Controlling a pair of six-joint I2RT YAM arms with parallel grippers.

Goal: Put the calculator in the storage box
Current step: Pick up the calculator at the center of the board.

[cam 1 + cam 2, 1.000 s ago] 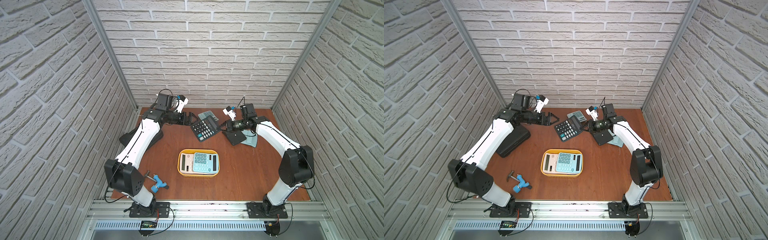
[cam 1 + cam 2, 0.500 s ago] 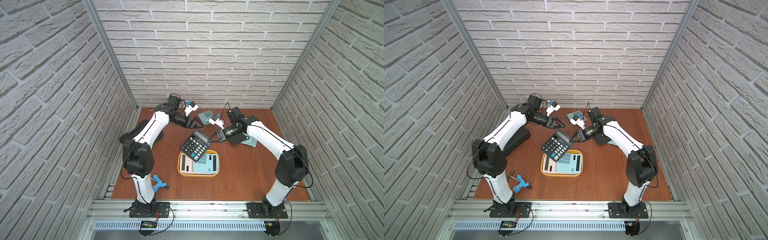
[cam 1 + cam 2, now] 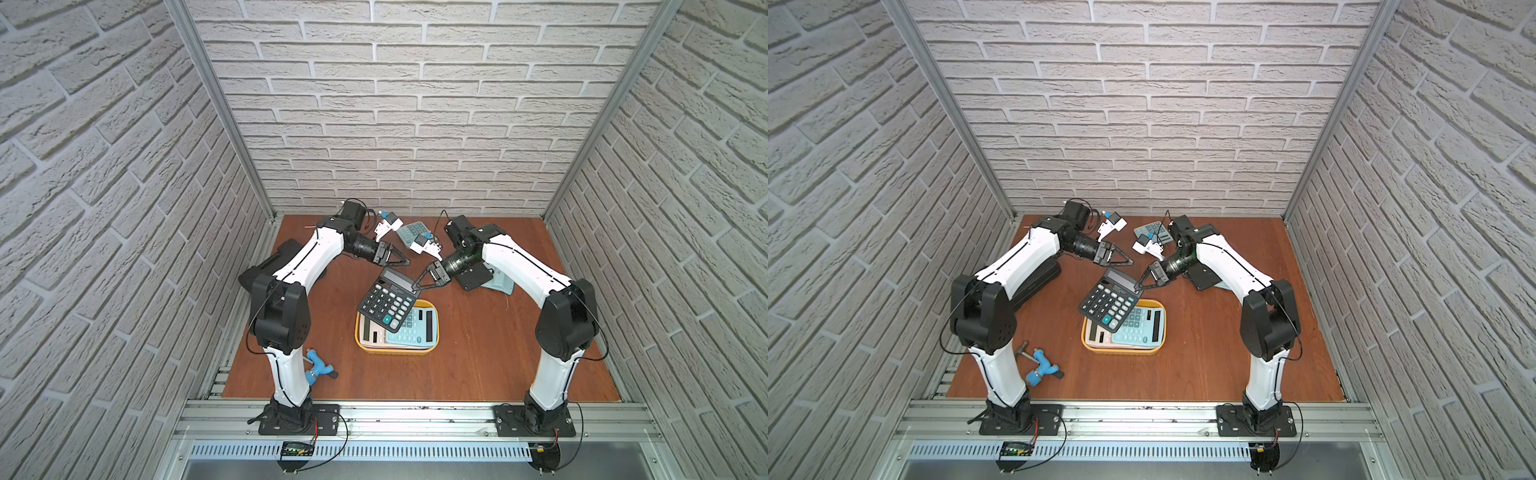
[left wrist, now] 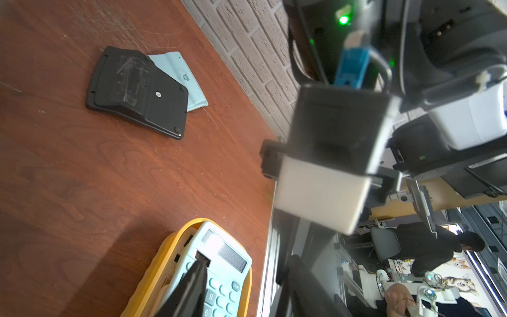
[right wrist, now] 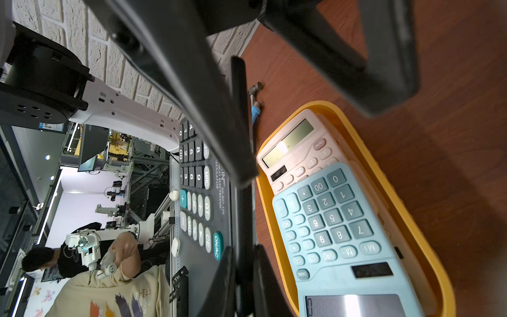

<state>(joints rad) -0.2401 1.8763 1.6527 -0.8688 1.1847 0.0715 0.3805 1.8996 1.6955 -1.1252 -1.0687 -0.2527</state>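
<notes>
Looks like the carry-and-place step. Grips the black calculator (image 3: 388,305) by a corner of its display end, with the fingers of the right gripper (image 3: 415,286) closed tight on it; shows it at a slant between those fingers in the right wrist view. Hangs it tilted in the air, keys up, over the far-left corner of the storage box (image 3: 397,350), which sits about the middle of the counter (image 3: 490,357), a little toward the near edge. Not yet in: clearly above the rim in both top views. Finds two others already inside, a pink calculator (image 3: 370,336) and a light blue calculator (image 3: 415,328), overlapped and covering most of the floor. Holds the left gripper (image 3: 405,262) just beyond the black calculator's far end, apart from it, fingers parted and empty in the left wrist view. Calls next for a handover to the left gripper at that far end, then a descent onto the two below, and only then a release. Leaves little spare room, so probably ends stacked on top, or propped on the rim if let go too far back.
</notes>
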